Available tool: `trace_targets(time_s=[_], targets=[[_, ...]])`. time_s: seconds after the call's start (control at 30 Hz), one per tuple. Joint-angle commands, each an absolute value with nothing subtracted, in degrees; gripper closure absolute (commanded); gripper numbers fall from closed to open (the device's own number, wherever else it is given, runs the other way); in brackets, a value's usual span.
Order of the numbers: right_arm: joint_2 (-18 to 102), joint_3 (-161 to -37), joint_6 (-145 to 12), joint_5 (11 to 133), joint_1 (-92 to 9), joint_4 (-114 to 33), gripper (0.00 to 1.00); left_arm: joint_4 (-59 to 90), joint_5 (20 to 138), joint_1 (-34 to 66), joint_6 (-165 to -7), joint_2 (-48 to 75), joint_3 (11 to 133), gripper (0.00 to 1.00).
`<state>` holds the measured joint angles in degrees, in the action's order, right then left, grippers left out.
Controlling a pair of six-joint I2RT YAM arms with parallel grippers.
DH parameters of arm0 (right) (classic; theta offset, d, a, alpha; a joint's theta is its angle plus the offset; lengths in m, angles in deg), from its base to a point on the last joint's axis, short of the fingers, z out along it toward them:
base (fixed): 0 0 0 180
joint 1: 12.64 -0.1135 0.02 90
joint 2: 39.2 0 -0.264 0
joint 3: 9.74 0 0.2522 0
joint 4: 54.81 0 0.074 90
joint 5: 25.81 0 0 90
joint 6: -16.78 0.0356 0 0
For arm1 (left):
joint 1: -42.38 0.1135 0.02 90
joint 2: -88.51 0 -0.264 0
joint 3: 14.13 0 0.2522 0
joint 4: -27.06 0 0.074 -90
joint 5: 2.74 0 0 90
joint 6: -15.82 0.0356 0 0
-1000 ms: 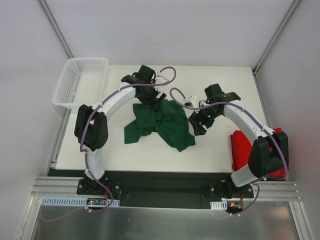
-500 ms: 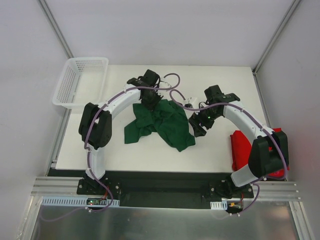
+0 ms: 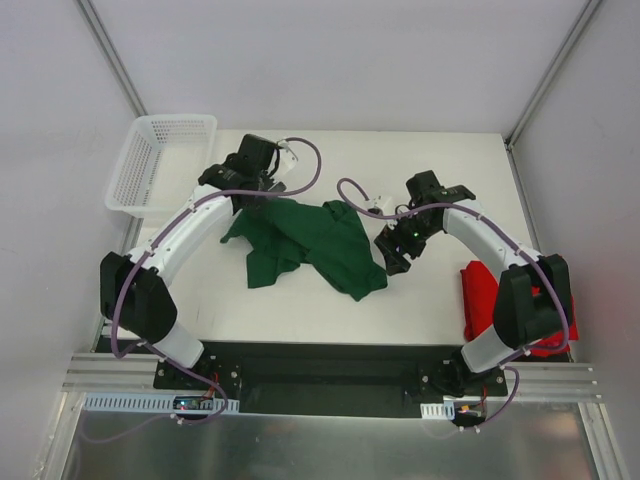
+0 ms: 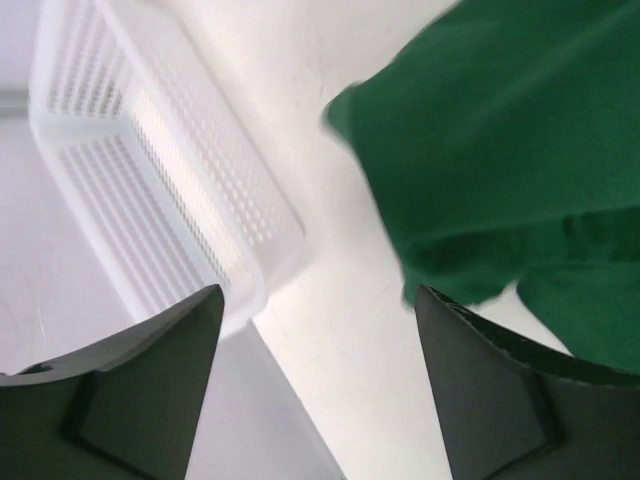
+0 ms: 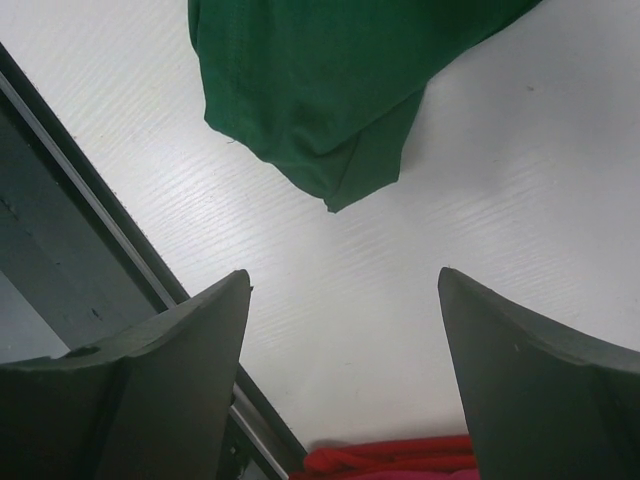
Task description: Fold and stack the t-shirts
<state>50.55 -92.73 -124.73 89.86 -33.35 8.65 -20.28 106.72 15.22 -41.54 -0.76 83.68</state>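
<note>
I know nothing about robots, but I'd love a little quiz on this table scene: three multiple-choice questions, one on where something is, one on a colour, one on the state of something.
1. Where does the white basket stand?
A) at the far left corner of the table
B) between the two arms
C) at the near right corner

2. What colour is the crumpled shirt in the middle?
A) blue
B) green
C) yellow

3. How is the right pincer?
A) shut on the basket
B) shut on a sleeve
C) open, holding nothing

Answers:
1 A: the top view shows it at the far left corner.
2 B: the cloth between the arms is dark green, while the red shirt lies at the right edge.
3 C: its wrist view shows the fingers apart with only bare table between them.
</note>
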Motion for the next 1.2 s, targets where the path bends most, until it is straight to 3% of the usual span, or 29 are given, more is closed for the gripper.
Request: trace_targets(time_s=[0.0,0.07,0.1,0.17,0.37,0.57,0.87,1.0,1.1,1.17], targets=[[50.6,-95.0,-124.9,92.2,-33.2,9.6,0.18,-18.4,118.0,16.1,-38.7,2.6,82.1,0.39],[50.8,-95.3,-125.0,92.2,-33.2,9.9,0.18,-18.4,116.4,16.1,-40.1,4.6,82.2,0.39],[51.0,-95.6,-125.0,92.2,-33.2,10.0,0.18,-18.6,115.2,16.0,-40.5,5.3,82.2,0.29],[51.2,-96.0,-124.8,92.8,-33.2,10.6,0.18,-18.9,114.9,15.8,-41.7,5.5,81.1,0.27],[51.1,-97.1,-123.8,93.1,-34.5,9.1,0.17,-19.1,104.8,15.7,-45.2,6.6,73.7,0.29],[51.7,-97.9,-121.7,84.5,-42.2,5.8,0.18,-19.5,98.6,16.2,-48.3,1.0,73.0,0.31],[54.1,-96.4,-119.8,76.0,-50.7,0.1,0.31,-19.4,90.5,24.7,-48.1,-9.4,75.1,0.35],[56.1,-93.9,-120.1,75.9,-51.5,-2.5,0.32,-19.4,90.2,27.1,-47.1,-11.2,75.7,0.36],[58.3,-93.1,-120.6,74.7,-52.5,-4.3,0.32,-19.3,89.3,28.5,-47.3,-11.5,76.0,0.39],[59.3,-92.9,-120.8,73.8,-53.2,-5.4,0.32,-19.2,88.8,28.6,-47.2,-11.4,75.6,0.59]])
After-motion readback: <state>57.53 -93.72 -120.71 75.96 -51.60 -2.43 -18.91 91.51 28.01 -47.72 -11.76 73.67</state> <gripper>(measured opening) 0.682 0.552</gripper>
